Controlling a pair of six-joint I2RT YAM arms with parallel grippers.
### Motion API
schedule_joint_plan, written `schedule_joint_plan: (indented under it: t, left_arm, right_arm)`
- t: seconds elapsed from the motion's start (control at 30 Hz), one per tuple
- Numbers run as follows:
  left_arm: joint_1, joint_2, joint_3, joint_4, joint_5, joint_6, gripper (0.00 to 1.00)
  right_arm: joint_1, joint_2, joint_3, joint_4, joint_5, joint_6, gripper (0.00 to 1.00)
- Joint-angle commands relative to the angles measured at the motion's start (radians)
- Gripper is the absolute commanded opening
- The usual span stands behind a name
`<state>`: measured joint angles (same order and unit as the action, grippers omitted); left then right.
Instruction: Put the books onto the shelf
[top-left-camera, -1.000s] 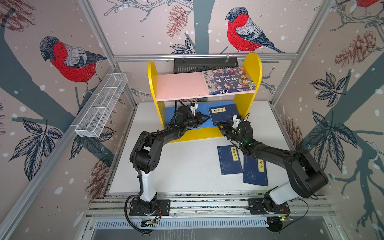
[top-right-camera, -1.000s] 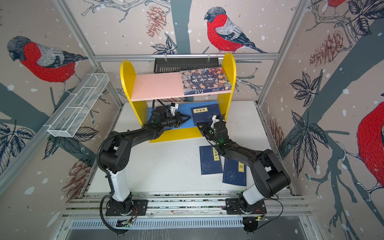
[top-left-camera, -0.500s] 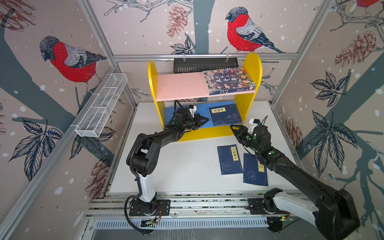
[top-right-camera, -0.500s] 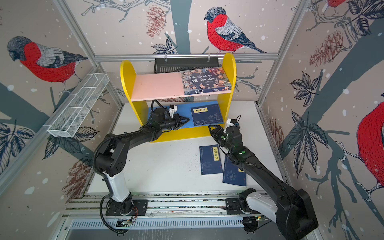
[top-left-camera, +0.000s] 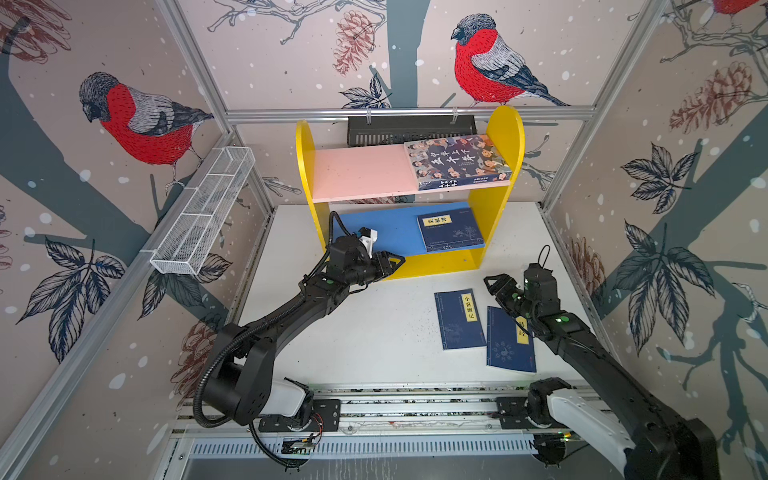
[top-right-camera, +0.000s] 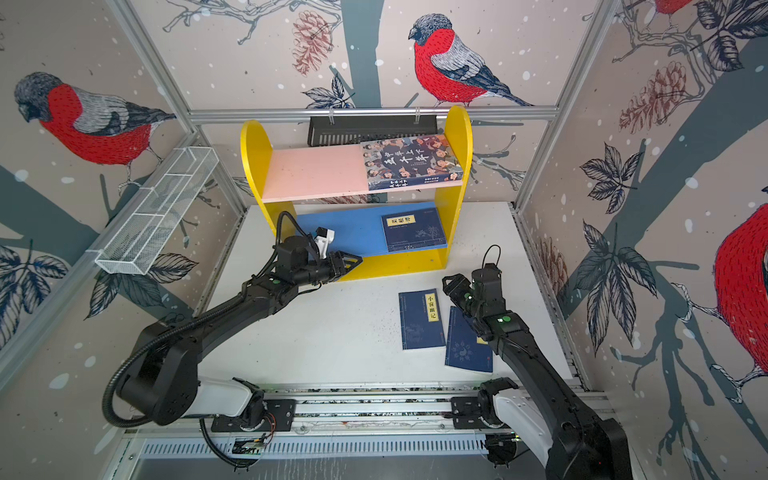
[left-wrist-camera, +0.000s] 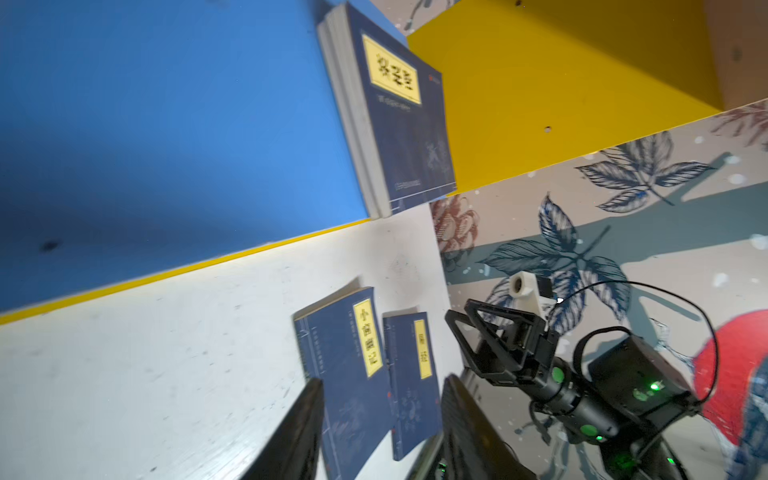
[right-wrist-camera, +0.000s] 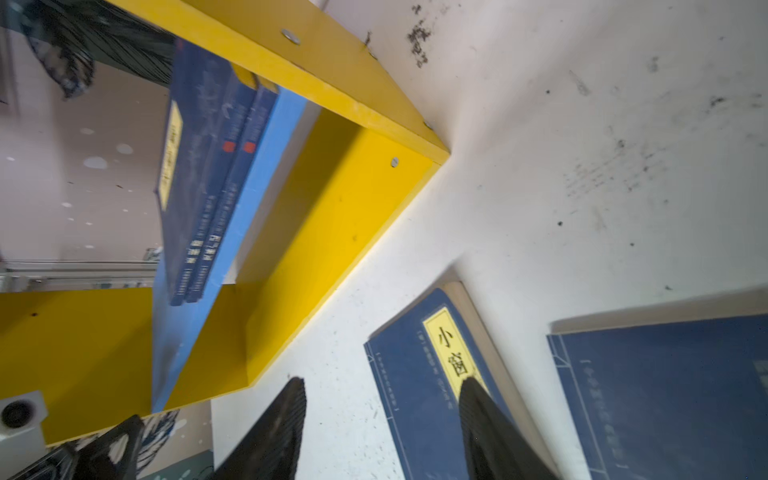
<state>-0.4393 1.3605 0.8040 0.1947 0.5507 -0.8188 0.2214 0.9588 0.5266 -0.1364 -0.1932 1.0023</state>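
Navy covers lie on the white table (top-left-camera: 353, 345) toward its front right corner. The front book (top-left-camera: 505, 351) is partly under the right arm, which hides most of its yellow label. The second book (top-left-camera: 459, 320) lies just beside it in full view. Their edges meet, but whether one overlaps the other is hard to make out.

The right gripper (top-left-camera: 491, 284) hovers over the table just behind these two, fingers apart and holding nothing. The left gripper (top-left-camera: 398, 262) is at the front edge of the shelf (top-left-camera: 505, 137), fingers likewise spread and empty.

At the right end of the blue board (top-left-camera: 382, 228) rests a stack (top-left-camera: 451, 228) of navy books. Both top views show only its upper cover; the right wrist view shows two spines. The thick book (top-left-camera: 457, 162) lies flat at the right end of the pink board (top-left-camera: 357, 174). Behind the shelf, a black tray (top-left-camera: 411, 129) is partly hidden by the shelf.
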Motion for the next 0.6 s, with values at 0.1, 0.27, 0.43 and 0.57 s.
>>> schedule_joint_plan:
  t: [0.1,0.27,0.43,0.57]
  left_arm:
    - [0.001,-0.107,-0.182,0.005,-0.045,0.116,0.61]
    - [-0.001,-0.12,-0.303,0.138,0.007,0.085,0.67]
    - [0.001,-0.114,-0.357,0.179,-0.005,0.123,0.73]
    - [0.001,-0.103,-0.357,0.156,-0.011,0.134,0.84]
  right_arm:
    - [-0.006,0.136,0.044,-0.014,-0.107,-0.133,0.62]
    - [0.003,0.238,0.061,0.016,-0.12,-0.189,0.62]
    - [0.018,0.29,0.074,0.044,-0.12,-0.204,0.62]
    - [0.039,0.35,0.09,0.055,-0.124,-0.214,0.62]
